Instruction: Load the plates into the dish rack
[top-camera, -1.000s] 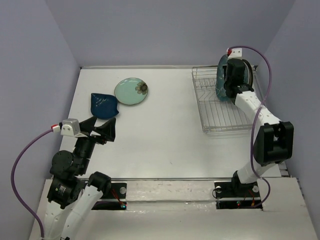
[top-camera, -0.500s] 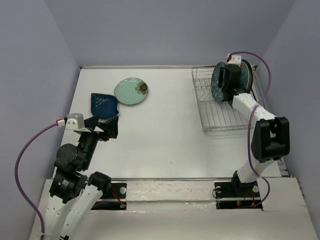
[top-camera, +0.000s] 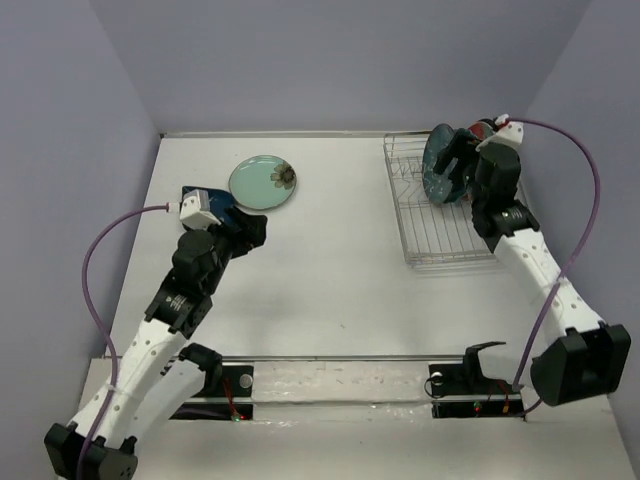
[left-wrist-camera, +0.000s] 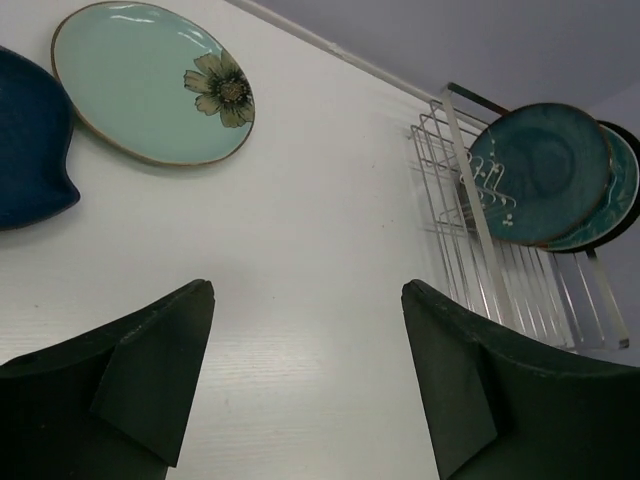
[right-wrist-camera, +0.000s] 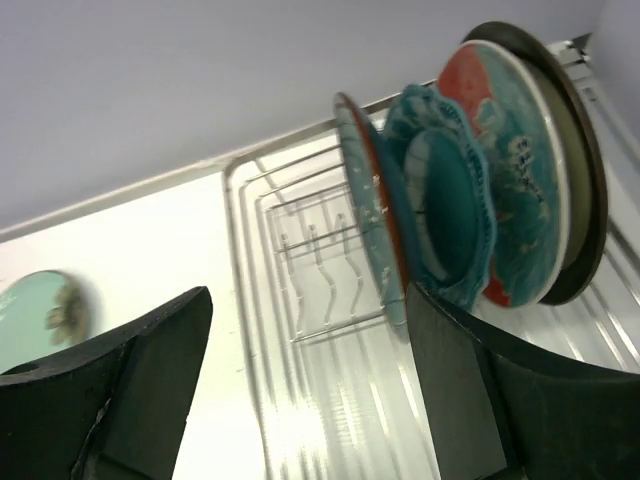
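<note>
In right-wrist view, scalloped teal plate (right-wrist-camera: 446, 195)

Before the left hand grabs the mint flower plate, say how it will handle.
The mint flower plate looks glossy, so probably slippery. It lies flat on the table, so its rim is likely hard to pinch. It seems rigid ceramic, perhaps chippable.

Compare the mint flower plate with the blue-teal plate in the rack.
The mint plate lies flat on the table; the blue-teal plate stands on edge in the dish rack. The mint plate is pale with a flower; the blue-teal plate is dark. Both are round.
</note>
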